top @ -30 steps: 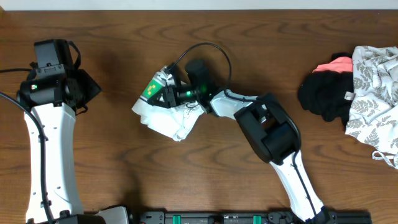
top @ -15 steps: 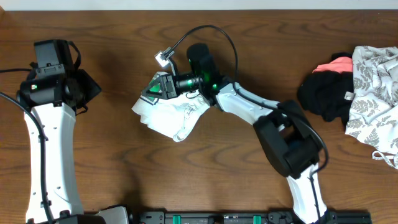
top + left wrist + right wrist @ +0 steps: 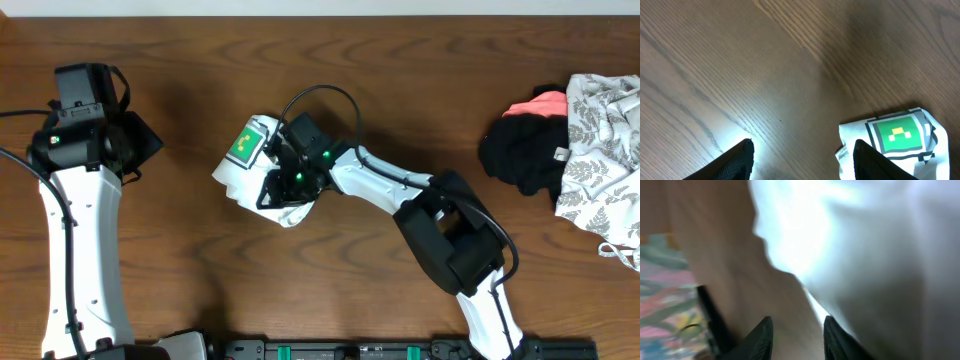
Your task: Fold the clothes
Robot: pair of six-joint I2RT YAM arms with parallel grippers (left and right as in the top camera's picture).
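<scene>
White T-shirt bundle (image 3: pixel 238 180), right pincer (image 3: pixel 278 186) over it; garment heap (image 3: pixel 560 150) well apart

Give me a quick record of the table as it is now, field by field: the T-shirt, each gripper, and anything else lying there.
T-shirt: white, loosely bunched mid-table, green square print facing up at its upper-left end
Right gripper: down on the T-shirt's right part; grip unclear, wrist view blurred
Left gripper: open, empty, over bare wood, left of the T-shirt
Pile: other clothes at the far right edge; black, coral and leaf-patterned pieces
Table: dark wood
Fold status: not yet a neat fold
</scene>
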